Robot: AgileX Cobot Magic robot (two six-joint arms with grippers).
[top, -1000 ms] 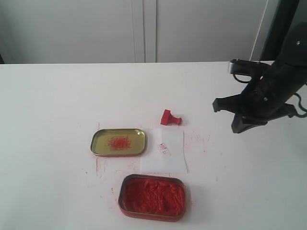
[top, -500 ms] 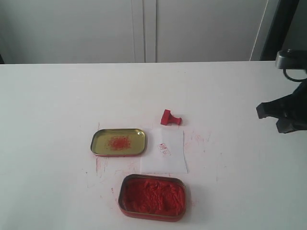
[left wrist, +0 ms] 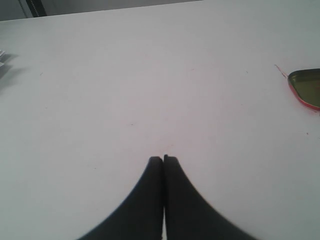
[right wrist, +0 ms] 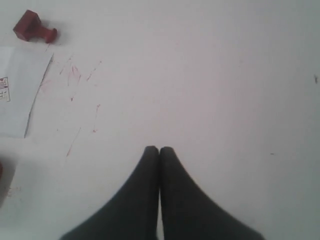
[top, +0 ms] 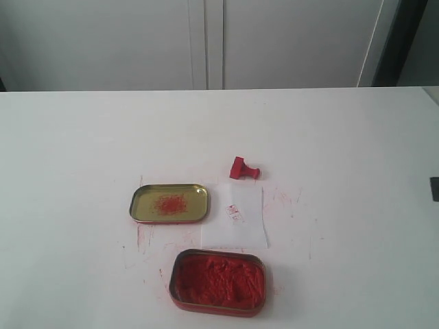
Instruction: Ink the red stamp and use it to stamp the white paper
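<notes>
The red stamp (top: 243, 168) lies on its side on the table, just beyond the white paper (top: 234, 215), which carries a small red print. The right wrist view also shows the stamp (right wrist: 34, 28) and the paper (right wrist: 18, 90), both far from my right gripper (right wrist: 159, 149), which is shut on nothing over bare table. My left gripper (left wrist: 163, 158) is shut and empty too, over bare tabletop away from everything. Neither gripper shows in the exterior view, except a dark sliver of the right arm (top: 435, 188) at the right edge.
An open tin of red ink paste (top: 218, 281) sits near the front edge. Its gold lid (top: 169, 203), smeared with red, lies left of the paper; the left wrist view catches its rim (left wrist: 306, 88). Red smears (top: 282, 199) mark the table right of the paper.
The right arm has pulled back to the right, from beside the stamp area to almost out of the exterior view. Stamp, paper and tins have not moved.
</notes>
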